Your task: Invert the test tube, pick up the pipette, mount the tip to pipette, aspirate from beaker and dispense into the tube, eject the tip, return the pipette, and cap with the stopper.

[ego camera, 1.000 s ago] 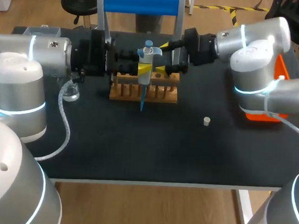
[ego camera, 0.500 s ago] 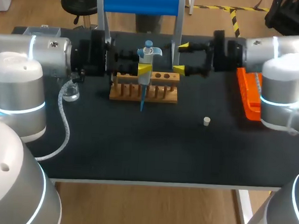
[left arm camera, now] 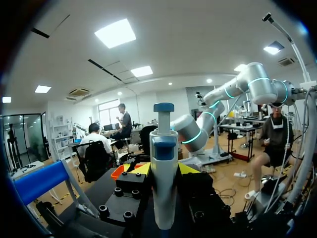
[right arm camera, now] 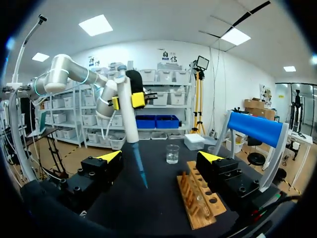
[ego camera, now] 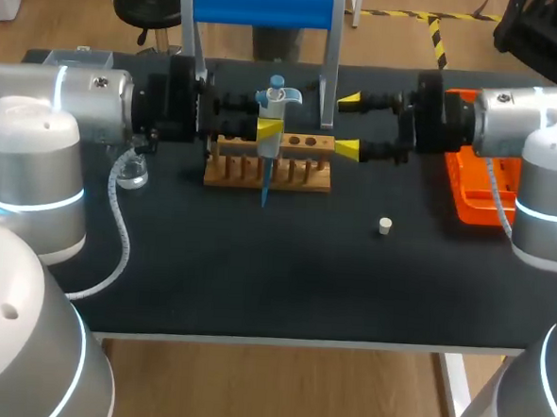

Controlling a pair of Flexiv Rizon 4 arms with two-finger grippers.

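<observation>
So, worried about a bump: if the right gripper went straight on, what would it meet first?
Probably the pipette in the left gripper, straight ahead of the open right gripper, though one finger could clip the wooden rack sooner; depth is unclear.

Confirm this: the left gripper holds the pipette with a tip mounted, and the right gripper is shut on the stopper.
Not quite. The head view shows the right gripper open and empty; the stopper lies on the table. The left gripper does hold the pipette with a tip mounted.
</observation>
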